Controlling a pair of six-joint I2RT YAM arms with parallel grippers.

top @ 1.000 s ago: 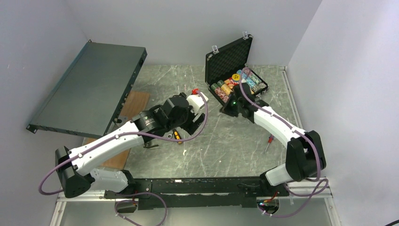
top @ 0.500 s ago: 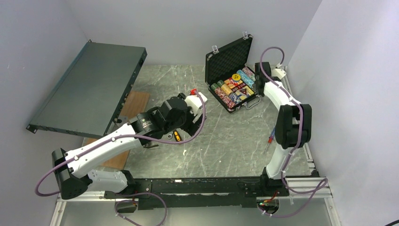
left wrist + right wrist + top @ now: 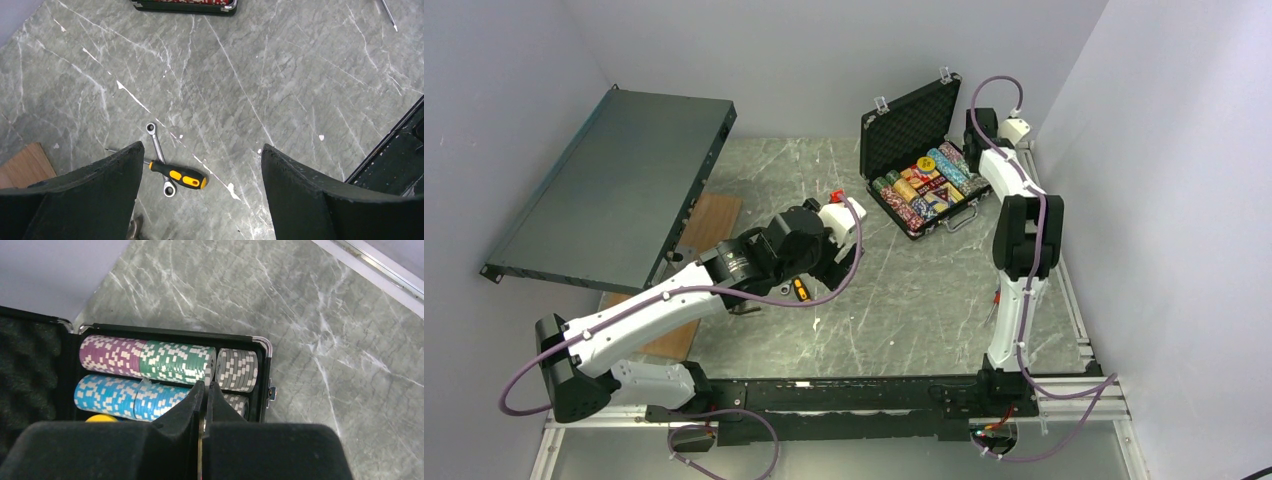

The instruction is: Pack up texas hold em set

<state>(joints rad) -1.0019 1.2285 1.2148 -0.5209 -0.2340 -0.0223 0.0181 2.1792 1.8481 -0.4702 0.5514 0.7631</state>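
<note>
Grey marbled stone forms the bench (image 3: 904, 300), which is closed in by pale walls. At the far left a large dark-grey panel (image 3: 614, 180) is propped at a slant, with a wooden board (image 3: 709, 225) lying under its lower edge. Next to the right, the left tool (image 3: 200, 200) is held above the bare bench with its jaws spread wide and nothing between them. A yellow-handled screwdriver (image 3: 180, 176) and a small wrench (image 3: 159, 150) are seen crossed on the surface below it, and neither is touched.

Further right, near the back wall, the briefcase (image 3: 924, 190) lies open, its foam-lined lid (image 3: 911, 120) standing upright. Rows of poker chips (image 3: 175, 362) are packed in the tray, and a yellow button (image 3: 102, 417) is just glimpsed beside the blue row. At the right end of the case the right tool (image 3: 205, 390) is poised over the chips, its jaws pressed together on a thin chip held edge-on.

The filling is judged to be nearly done, though whether every other piece is in cannot be told. Putting this chip into the tray is taken to be the step in hand. For the next move, the held chip would need to be set in the tray and let go, after which the lid would have to be lowered and the silver latches snapped. Care is called for lest the case be shoved along the bench.
</note>
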